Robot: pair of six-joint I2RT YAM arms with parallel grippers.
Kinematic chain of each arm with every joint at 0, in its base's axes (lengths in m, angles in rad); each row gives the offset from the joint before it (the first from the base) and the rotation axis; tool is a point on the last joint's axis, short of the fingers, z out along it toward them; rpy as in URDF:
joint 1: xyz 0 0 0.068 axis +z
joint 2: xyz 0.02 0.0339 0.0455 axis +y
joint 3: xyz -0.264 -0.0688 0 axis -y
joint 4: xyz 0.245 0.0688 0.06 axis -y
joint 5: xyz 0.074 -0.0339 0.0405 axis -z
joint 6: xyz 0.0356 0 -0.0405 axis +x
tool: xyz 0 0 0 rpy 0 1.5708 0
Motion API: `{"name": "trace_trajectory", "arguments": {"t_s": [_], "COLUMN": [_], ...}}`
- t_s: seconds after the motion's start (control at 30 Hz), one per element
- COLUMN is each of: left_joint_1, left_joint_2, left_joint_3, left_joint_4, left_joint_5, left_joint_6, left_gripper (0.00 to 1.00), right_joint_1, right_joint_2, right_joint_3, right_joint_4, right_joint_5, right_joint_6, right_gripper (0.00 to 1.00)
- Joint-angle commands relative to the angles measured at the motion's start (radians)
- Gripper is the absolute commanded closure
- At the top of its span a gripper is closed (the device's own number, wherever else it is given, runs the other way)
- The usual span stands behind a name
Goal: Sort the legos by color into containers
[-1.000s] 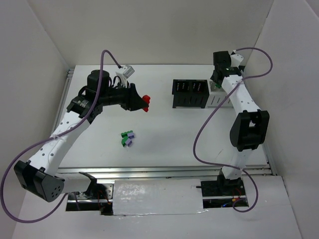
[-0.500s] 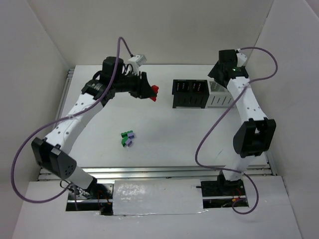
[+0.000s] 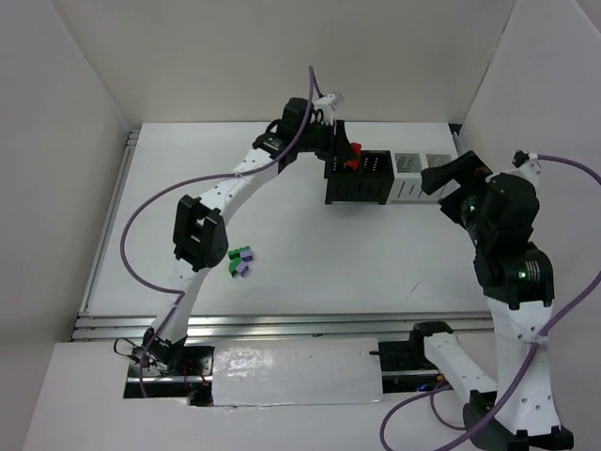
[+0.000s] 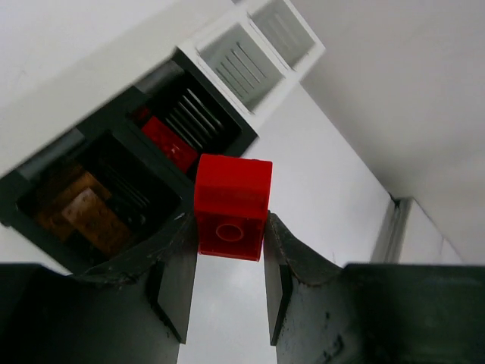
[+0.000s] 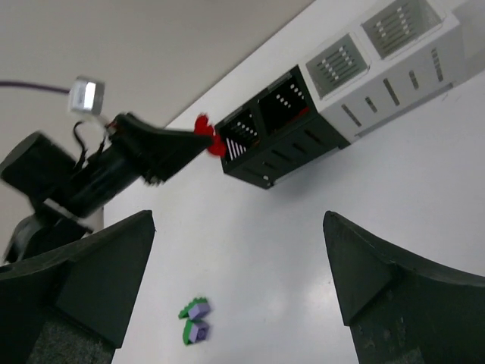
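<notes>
Swung across to the containers (image 3: 358,191), the left fingers (image 4: 229,235) are clamping a red lego (image 4: 233,193) just short of the black bin (image 4: 186,125) holding red; the right fingers (image 5: 239,258) are gaping empty.

Bins: I see the row of four joined square plastic bins (image 3: 357,193), two black, two white, toward the far right corner of the desk (image 3: 310,282).
Red plastic brick (image 3: 353,162): over the row's left end.
Green and purple plastic bricks (image 3: 240,261): left of centre, nearer the near edge.

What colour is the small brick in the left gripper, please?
The brick is red; left wrist view.
</notes>
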Motion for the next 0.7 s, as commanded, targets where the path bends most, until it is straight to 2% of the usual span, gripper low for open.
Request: {"name": "trace_trajectory", "arguments": {"t_s": [0.0, 0.2, 0.27, 0.57, 0.63, 0.67], "left_joint_1": [-0.020, -0.095, -0.104, -0.124, -0.126, -0.127], "left_joint_2": [0.044, 0.133, 0.150, 0.221, 0.207, 0.204], "left_joint_3": [0.024, 0.134, 0.122, 0.119, 0.082, 0.056], "left_joint_4": [0.353, 0.480, 0.518, 0.531, 0.535, 0.541], "left_joint_5": [-0.051, -0.270, -0.343, -0.416, -0.433, -0.442], "left_joint_6": [-0.130, -0.116, -0.115, -0.090, -0.076, -0.073], "left_gripper": [0.95, 0.89, 0.87, 0.81, 0.77, 0.73], "right_joint_1": [-0.006, -0.006, -0.006, -0.003, 0.000, 0.001], "right_joint_2": [-0.023, -0.117, -0.134, -0.160, -0.155, -0.154], "right_joint_3": [-0.039, -0.059, -0.055, -0.013, 0.002, 0.005], "right_joint_4": [-0.095, -0.176, -0.198, -0.232, -0.236, -0.236], "right_joint_5": [-0.087, -0.116, -0.136, -0.152, -0.150, -0.152], "right_joint_6": [0.016, 0.001, 0.004, -0.001, -0.004, -0.007], "right_gripper": [0.00, 0.00, 0.00, 0.00, 0.00, 0.00]}}
